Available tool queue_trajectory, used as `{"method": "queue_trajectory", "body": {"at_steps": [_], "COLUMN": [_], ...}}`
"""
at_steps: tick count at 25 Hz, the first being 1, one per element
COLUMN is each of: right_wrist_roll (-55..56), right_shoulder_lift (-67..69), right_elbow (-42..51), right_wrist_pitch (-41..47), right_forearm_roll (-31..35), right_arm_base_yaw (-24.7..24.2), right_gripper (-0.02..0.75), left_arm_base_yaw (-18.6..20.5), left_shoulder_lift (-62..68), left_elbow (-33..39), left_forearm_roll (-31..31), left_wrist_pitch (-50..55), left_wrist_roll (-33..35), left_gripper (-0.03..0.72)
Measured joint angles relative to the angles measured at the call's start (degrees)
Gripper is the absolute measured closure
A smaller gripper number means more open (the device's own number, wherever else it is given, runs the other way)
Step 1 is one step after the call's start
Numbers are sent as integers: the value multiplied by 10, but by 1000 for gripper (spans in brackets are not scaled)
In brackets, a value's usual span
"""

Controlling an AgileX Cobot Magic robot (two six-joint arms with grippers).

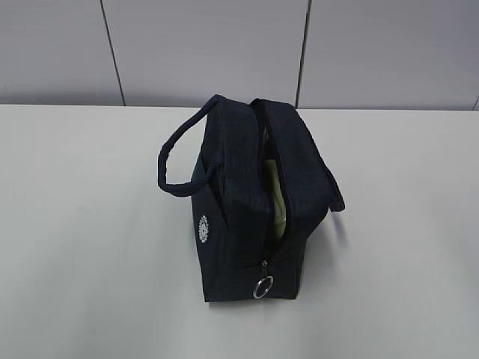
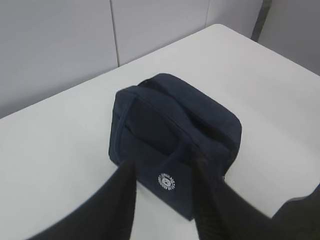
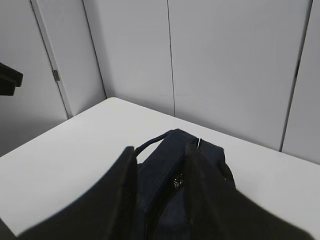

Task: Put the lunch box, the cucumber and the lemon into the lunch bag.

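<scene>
- Pale grey panelled wall behind a white tabletop (image 1: pixel 82 247), seen at a downward slant in the exterior view.
- Navy bag (image 1: pixel 251 202) upright near the middle of the tabletop, top zipper parted along its length.
- Pale green lid of the box (image 1: pixel 274 200) visible through the gap, inside the bag; rest of the box hidden by fabric.
- Silver ring pull (image 1: pixel 263 287) hanging at the near end of the bag, low on the end face.
- One loop handle (image 1: pixel 177 166) arching out to the left of the bag; other handle lying down along the right side.
- Small white round logo (image 1: pixel 203 228) on the left side panel.
- Cucumber and lemon not visible anywhere; contents of the bag beyond the green lid impossible to tell.
- Left tool (image 2: pixel 165 205) above the logo side of the bag, dark fingers spread apart, nothing between them.
- Right tool (image 3: pixel 160 195) off to the right of the bag, fingers likewise apart, gripping nothing, zipper line running between them.
- Neither tool visible in the exterior view.
</scene>
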Motion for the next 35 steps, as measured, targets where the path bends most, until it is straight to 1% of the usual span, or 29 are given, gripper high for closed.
{"method": "queue_trajectory", "body": {"at_steps": [4,7,10,16,23,29,33,35], "right_wrist_roll": [8,13,15,18,4,-17,-81,-130], "right_shoulder_lift": [-69,-92,-96,-89,5,111,186,231], "right_elbow": [69,103,121,122,127,127,127,127], "right_wrist_pitch": [13,46,75,101,131,136,150,159], "right_forearm_roll": [1,1,0,9,14,30,64,94], "right_arm_base_yaw": [0,0,0,0,0,0,0,0], "right_gripper": [498,498,498,498,479,386,374,371], "left_arm_base_yaw": [0,0,0,0,0,0,0,0], "left_shoulder_lift": [-79,-117,-140,-148,-148,-148,-148,-148], "left_elbow": [72,101,109,110,110,110,110,110], "left_forearm_roll": [-3,-8,-8,-13,-18,-20,-22,-22], "left_wrist_pitch": [-1,2,23,46,46,46,46,46], "left_wrist_roll": [0,0,0,0,0,0,0,0], "left_gripper": [430,430,430,430,431,447,450,450]}}
